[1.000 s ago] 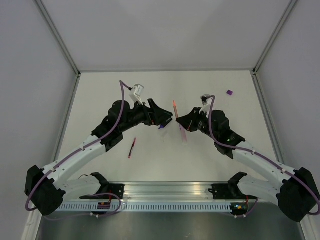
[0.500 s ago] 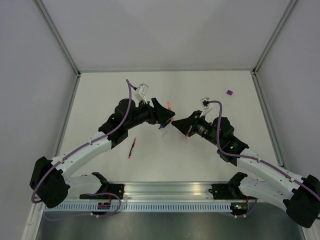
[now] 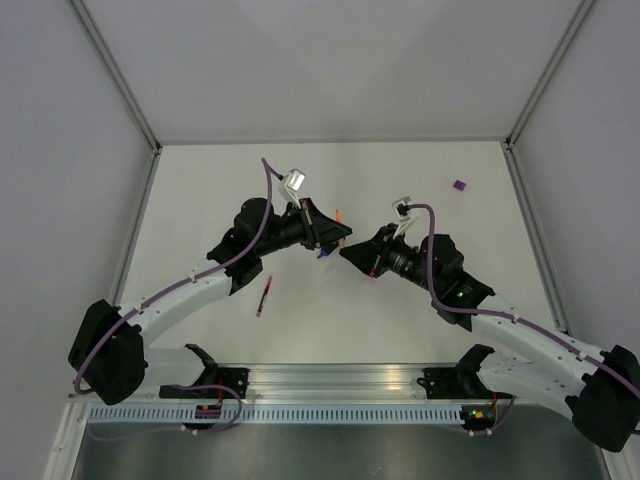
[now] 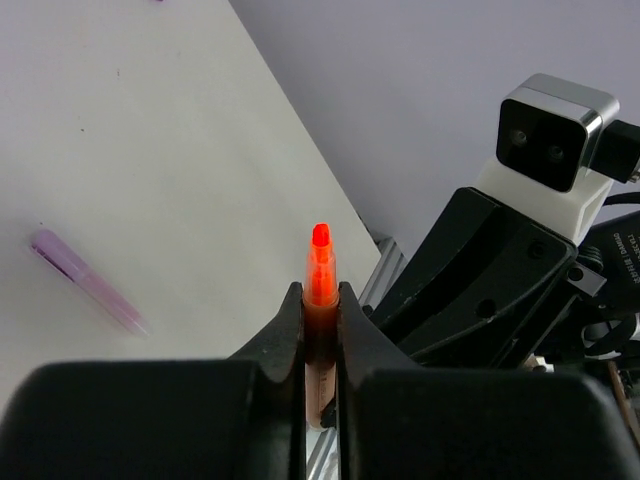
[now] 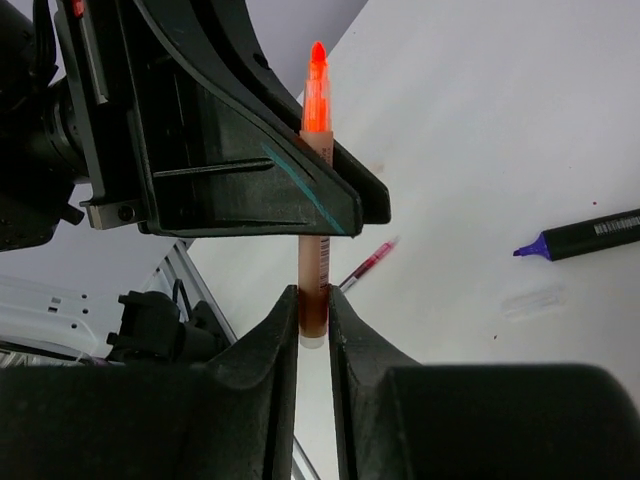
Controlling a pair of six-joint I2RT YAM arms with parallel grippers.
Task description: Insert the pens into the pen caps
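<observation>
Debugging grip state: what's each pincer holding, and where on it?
Both hold the orange pen: left pincer clamps just below the tip, right pincer grips its tail end.

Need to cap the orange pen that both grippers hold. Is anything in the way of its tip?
Nothing visible does. The slim orange plastic pen pokes its bare tip out beyond the left gripper, shut on its middle; the right gripper is shut on its rear end. I see no orange cap in any view.
</observation>
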